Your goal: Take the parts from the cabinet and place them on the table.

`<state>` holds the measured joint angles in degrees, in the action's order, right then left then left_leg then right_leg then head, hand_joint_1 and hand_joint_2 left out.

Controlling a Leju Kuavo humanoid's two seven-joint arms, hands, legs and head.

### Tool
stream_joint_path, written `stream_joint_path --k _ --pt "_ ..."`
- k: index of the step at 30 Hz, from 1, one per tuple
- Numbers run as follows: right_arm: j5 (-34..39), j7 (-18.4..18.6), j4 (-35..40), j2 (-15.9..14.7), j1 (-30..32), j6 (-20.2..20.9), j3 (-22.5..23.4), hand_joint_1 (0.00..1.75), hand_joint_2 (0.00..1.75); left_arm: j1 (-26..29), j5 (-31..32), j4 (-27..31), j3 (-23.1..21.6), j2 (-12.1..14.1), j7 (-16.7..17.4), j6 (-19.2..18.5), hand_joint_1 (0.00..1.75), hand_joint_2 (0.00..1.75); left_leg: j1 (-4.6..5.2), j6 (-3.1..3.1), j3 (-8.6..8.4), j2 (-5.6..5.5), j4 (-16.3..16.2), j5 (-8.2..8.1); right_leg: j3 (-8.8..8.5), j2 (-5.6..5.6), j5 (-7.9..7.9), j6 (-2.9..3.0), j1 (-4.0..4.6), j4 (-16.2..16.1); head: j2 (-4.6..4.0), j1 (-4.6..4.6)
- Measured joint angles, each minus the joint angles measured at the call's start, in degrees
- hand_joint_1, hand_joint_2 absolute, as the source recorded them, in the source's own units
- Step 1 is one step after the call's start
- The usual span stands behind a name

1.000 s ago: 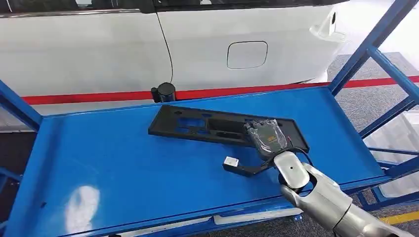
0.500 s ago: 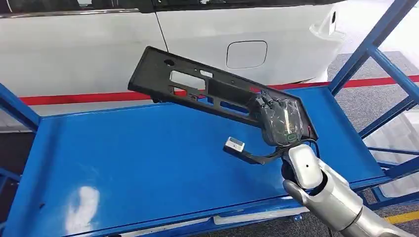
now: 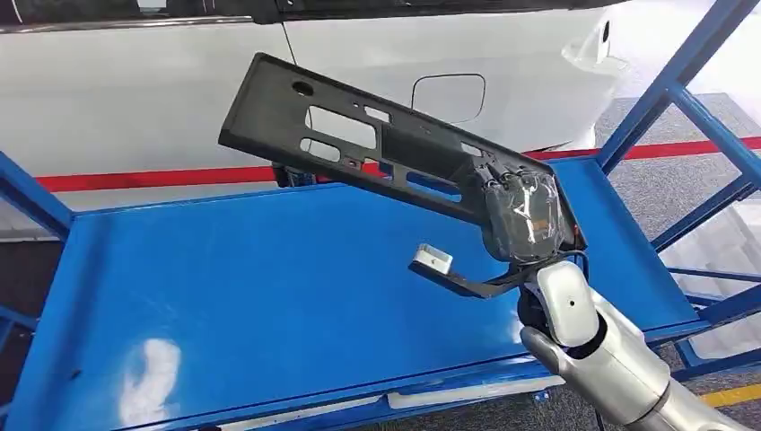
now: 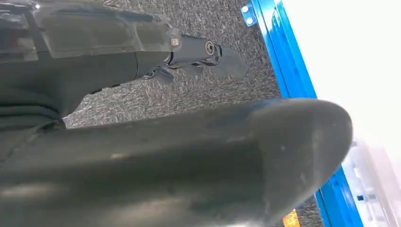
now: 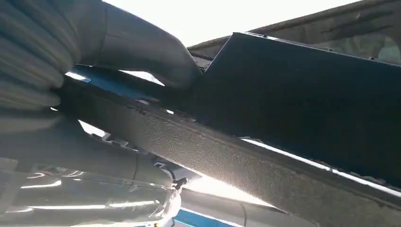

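Hanging tilted above the blue shelf point(image 3: 224, 287), black slotted panel point(image 3: 359, 144), far end raised toward the white car body point(image 3: 135, 90). Gripping its near end, right hand point(image 3: 525, 220) (thumb pressing one face, fingers point(image 3: 498, 184) wrapping the other). Left hand point(image 4: 142, 47) hanging over grey carpet, grasp impossible to tell.

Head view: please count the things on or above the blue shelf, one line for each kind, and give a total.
Black plastic panel, held up off the shelf by the right hand: 1
Small black cylinder, partly hidden behind the panel at the back edge of the blue shelf: 1
Total: 2
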<state>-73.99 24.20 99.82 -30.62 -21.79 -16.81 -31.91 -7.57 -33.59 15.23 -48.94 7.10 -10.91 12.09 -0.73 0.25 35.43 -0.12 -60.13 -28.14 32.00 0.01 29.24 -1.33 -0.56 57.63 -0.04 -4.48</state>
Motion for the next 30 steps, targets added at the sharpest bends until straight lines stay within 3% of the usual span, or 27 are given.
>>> stream_joint_path --k 4,8,13,14,16,17,20,21,25,30 --pt "0.3 1.4 2.0 0.0 -0.1 -1.1 0.7 1.75 1.75 0.0 -0.7 0.0 0.0 -0.2 -0.2 0.1 0.00 0.00 0.01 0.00 0.01 -0.01 0.0 0.00 0.00 0.00 0.00 0.00 0.00 0.0 0.00 0.02" --pt "10.0 5.9 9.5 -0.7 -0.5 -1.7 4.2 1.75 1.75 0.0 -2.5 0.0 0.3 -0.8 -1.5 0.8 0.00 0.00 0.02 0.00 -0.01 -0.13 0.0 0.00 0.02 -0.04 0.01 -0.01 -0.02 0.0 0.00 0.04" --pt "29.1 10.6 20.3 -2.8 2.4 -14.9 12.7 1.75 1.75 0.4 -5.0 -0.1 0.7 -2.4 -6.1 3.6 0.00 0.00 0.09 0.01 0.00 -0.77 0.0 -0.01 -0.08 -0.39 0.09 -0.14 -0.13 0.0 -0.02 0.00" --pt "34.1 9.3 22.6 -3.3 3.0 -18.1 15.3 1.75 1.75 0.6 -6.7 -0.1 1.1 -2.7 -9.3 2.3 0.00 0.00 0.12 0.01 0.01 -0.86 0.0 -0.01 -0.10 -0.46 0.12 -0.19 -0.16 0.0 0.00 -0.04" --pt "46.4 2.2 28.4 -2.6 5.8 -22.2 21.5 1.75 1.75 1.2 -10.2 -0.3 2.7 -3.1 -18.7 -1.3 0.00 0.00 0.14 0.03 -0.01 -1.05 0.0 -0.02 -0.14 -0.58 0.25 -0.35 -0.18 -0.1 0.00 0.18" --pt "50.6 -1.8 32.3 -2.0 7.8 -22.4 24.8 1.75 1.75 1.5 -11.0 -0.3 3.5 -3.5 -21.2 -1.9 0.00 0.00 0.20 0.07 -0.01 -1.18 0.0 -0.07 -0.27 -0.75 0.38 -0.51 -0.23 -0.1 0.00 -0.09" --pt "56.4 -11.0 38.2 0.8 10.0 -22.4 29.9 1.75 1.75 2.1 -12.9 -0.7 5.1 -4.3 -21.4 -2.7 0.00 0.00 0.22 0.01 -0.22 -1.01 0.0 -0.19 -0.35 -0.66 0.41 -0.46 -0.28 -0.1 0.00 0.00" --pt "58.8 -13.7 39.9 2.3 10.8 -22.4 31.0 1.75 1.75 2.2 -13.0 -0.8 5.4 -4.5 -20.7 -3.1 0.00 1.75 0.23 0.00 -0.31 -0.96 0.1 -0.21 -0.41 -0.65 0.47 -0.37 -0.28 -0.1 0.00 0.02" --pt "63.5 -19.7 42.4 7.2 11.8 -22.4 34.2 1.75 1.75 2.3 -13.2 -0.9 6.5 -5.6 -19.2 -3.5 0.00 1.75 0.23 0.01 -0.57 -0.66 0.1 -0.28 -0.50 -0.56 0.51 -0.32 -0.28 -0.1 -0.02 0.04" --pt "66.4 -21.6 42.4 10.4 12.0 -22.4 36.8 1.75 1.75 2.3 -13.3 -1.2 6.7 -6.4 -18.8 -3.5 0.00 1.75 0.24 0.01 -0.70 -0.31 0.1 -0.27 -0.52 -0.28 0.47 -0.33 -0.28 -0.1 0.00 0.11"
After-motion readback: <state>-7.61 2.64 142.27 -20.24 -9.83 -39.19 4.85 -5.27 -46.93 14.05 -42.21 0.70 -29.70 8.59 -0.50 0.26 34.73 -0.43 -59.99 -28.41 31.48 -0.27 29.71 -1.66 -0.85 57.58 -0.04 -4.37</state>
